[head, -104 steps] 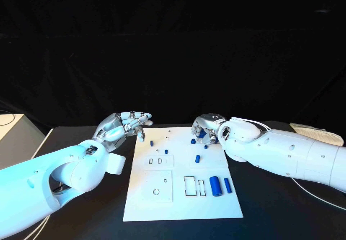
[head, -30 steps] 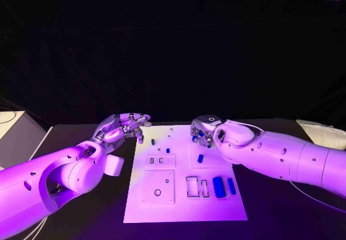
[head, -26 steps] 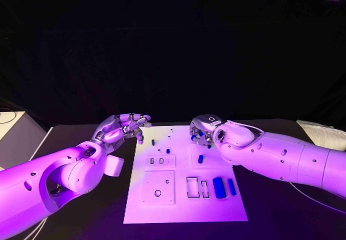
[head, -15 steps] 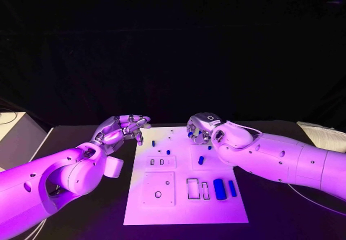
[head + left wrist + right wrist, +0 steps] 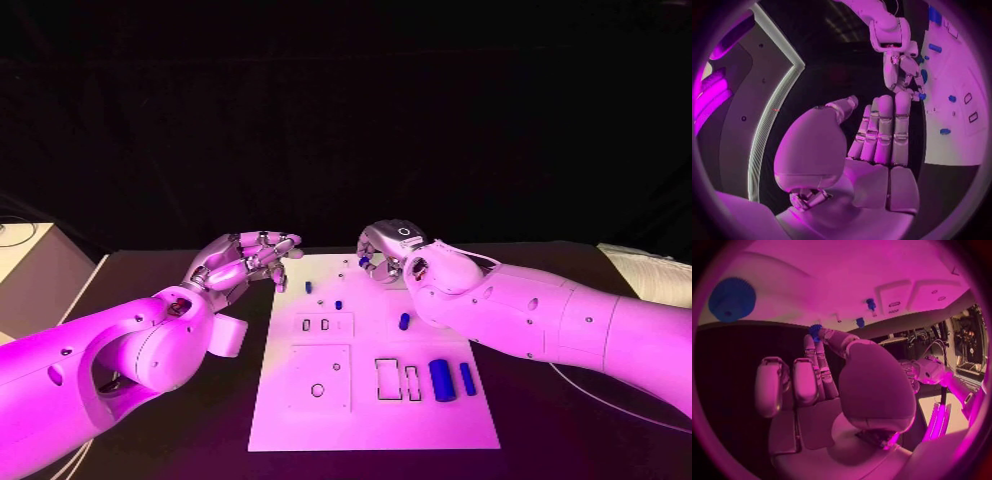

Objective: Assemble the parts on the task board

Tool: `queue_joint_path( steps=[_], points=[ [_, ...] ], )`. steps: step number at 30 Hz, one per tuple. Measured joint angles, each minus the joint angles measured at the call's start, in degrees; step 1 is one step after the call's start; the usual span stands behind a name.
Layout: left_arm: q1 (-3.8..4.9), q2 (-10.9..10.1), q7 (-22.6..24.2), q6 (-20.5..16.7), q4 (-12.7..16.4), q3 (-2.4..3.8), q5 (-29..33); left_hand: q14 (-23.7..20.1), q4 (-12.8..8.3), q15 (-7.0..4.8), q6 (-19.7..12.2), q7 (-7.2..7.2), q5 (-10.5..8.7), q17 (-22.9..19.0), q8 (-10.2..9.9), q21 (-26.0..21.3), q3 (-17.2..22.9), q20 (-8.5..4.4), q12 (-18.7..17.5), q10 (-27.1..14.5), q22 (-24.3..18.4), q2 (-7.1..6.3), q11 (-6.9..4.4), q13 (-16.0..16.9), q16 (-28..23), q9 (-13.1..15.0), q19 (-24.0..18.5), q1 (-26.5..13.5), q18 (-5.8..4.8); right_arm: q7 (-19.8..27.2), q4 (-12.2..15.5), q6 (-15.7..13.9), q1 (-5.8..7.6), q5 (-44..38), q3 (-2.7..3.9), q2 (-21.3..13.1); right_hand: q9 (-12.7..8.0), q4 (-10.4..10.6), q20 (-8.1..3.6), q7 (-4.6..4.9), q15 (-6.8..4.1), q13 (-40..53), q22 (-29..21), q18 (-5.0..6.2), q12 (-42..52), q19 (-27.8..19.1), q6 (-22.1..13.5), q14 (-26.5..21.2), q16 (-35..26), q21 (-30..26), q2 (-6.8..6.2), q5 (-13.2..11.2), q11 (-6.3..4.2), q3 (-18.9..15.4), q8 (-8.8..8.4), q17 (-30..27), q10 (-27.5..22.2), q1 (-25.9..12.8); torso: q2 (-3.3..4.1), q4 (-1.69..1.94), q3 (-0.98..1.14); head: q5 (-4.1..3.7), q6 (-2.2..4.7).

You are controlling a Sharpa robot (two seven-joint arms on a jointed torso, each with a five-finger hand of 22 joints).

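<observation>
Since the earlier frames the right hand (image 5: 381, 256) has travelled leftward along the far edge of the task board (image 5: 368, 415). Going left to right: the left hand (image 5: 248, 256) hovers empty, fingers apart, beside the board's far left corner; the right hand pinches a small blue part (image 5: 815, 330) at its fingertips. This looks like the carry step; next, lining the part over its peg.

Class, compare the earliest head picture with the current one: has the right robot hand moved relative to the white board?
Yes. The right robot hand has shifted toward the left hand's side along the far edge of the white board, now above its far middle.
</observation>
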Motion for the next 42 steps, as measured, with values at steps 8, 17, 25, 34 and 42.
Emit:
queue_joint_path(
  steps=[8,17,25,34,42],
  points=[
    [0.00,-0.20,-0.05,0.01,0.19,0.29,-0.08,0.00,0.00,0.00,0.00,0.00,0.00,0.00,0.00,0.00,0.00,0.22,0.00,0.00,-0.01,0.00,0.00,0.00,0.00,0.00,-0.22,0.00,0.00,-0.36,-0.95,-1.27,0.03,0.04,0.00,1.66,0.14,0.00,0.00,-0.03,0.00,-0.02,0.27,0.00,-0.03,0.00,0.30,0.00,0.31,0.23,0.00,0.58,0.00,0.00,0.00,0.24,0.00,0.00,0.49,0.53,-0.40,-0.10,0.43],
    [0.02,-0.17,-0.15,0.00,0.31,1.30,-0.38,0.00,0.00,0.00,0.00,0.00,0.00,0.00,0.00,0.00,0.00,0.22,0.00,0.00,-0.01,0.00,0.00,0.04,0.00,0.00,-0.22,0.00,0.00,-0.81,-1.91,-2.28,0.21,0.04,0.01,2.52,0.29,0.00,0.00,0.03,0.00,0.00,0.34,0.00,0.03,0.00,0.37,0.00,0.53,0.27,-0.17,1.12,-0.15,0.00,-0.01,0.41,0.50,-0.17,0.96,0.96,-0.77,-0.37,0.79],
    [0.03,-0.04,-0.26,-0.01,0.44,1.56,-0.69,0.00,0.00,0.00,0.00,0.00,0.00,0.00,0.00,0.19,0.00,0.22,0.00,0.00,-0.02,0.00,0.00,0.04,0.00,0.00,-0.22,0.00,0.00,-0.99,-3.09,-2.59,0.31,0.04,0.01,3.24,0.30,0.00,0.00,0.03,0.00,0.00,0.33,0.00,0.04,0.00,0.37,0.00,0.53,0.27,-0.24,1.37,-0.24,0.00,-0.01,0.41,0.60,-0.24,1.48,1.30,-1.01,-0.42,0.96],
    [0.01,0.17,-0.37,-0.01,0.29,1.60,-0.89,0.00,0.00,0.00,0.00,0.00,0.00,0.00,0.00,0.18,0.00,0.21,0.00,0.00,-0.02,0.00,0.00,0.03,0.00,0.00,-0.22,0.00,0.00,-1.01,-3.80,-2.59,0.40,0.05,0.00,3.65,0.36,0.00,0.00,0.03,0.00,-0.01,0.33,0.00,0.03,0.00,0.37,0.00,0.53,0.27,-0.24,1.36,-0.24,0.00,-0.01,0.40,0.60,-0.24,2.07,1.44,-1.30,-0.88,1.20],
    [0.01,0.16,-0.43,0.00,0.30,1.61,-0.98,0.00,0.00,0.00,0.00,0.00,0.00,0.00,0.00,0.18,0.00,0.22,0.00,0.01,-0.03,0.00,0.00,0.05,0.00,0.00,-0.22,0.00,0.00,-1.01,-4.25,-2.54,0.45,-0.03,0.00,3.65,0.38,0.00,0.00,0.03,0.00,-0.07,0.32,0.00,-0.01,0.00,0.37,0.00,0.53,0.27,-0.24,1.35,-0.36,0.00,-0.01,0.39,0.72,-0.24,2.44,1.44,-1.47,-0.66,1.14]
  ],
)
